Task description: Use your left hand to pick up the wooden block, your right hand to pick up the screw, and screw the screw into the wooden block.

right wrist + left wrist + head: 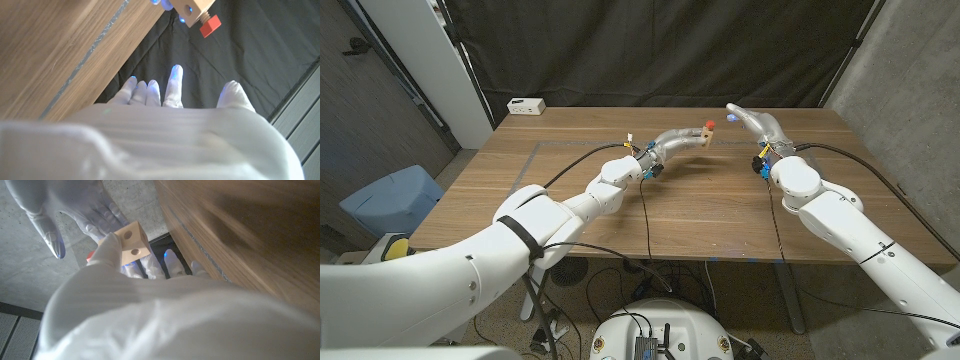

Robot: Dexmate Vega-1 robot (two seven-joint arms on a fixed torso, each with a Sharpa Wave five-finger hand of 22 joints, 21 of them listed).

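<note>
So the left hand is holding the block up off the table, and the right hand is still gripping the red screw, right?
Not quite. The left hand does hold the block up, but the right hand grips nothing: its fingers are spread and empty. The red screw already sits in the block, as the right wrist view shows.

The wooden block (699, 134) is a small pale cube, held up off the table just above the middle of the head view, at the fingertips of the left hand (672, 143). In the left wrist view the block (131, 243) sits in the upper left part of the frame and shows 2 round holes on one face. The screw (708, 125) has a red square head and sticks out of the block; in the right wrist view the red head (210, 25) juts from the block (196, 8) at the top of the frame.
</note>
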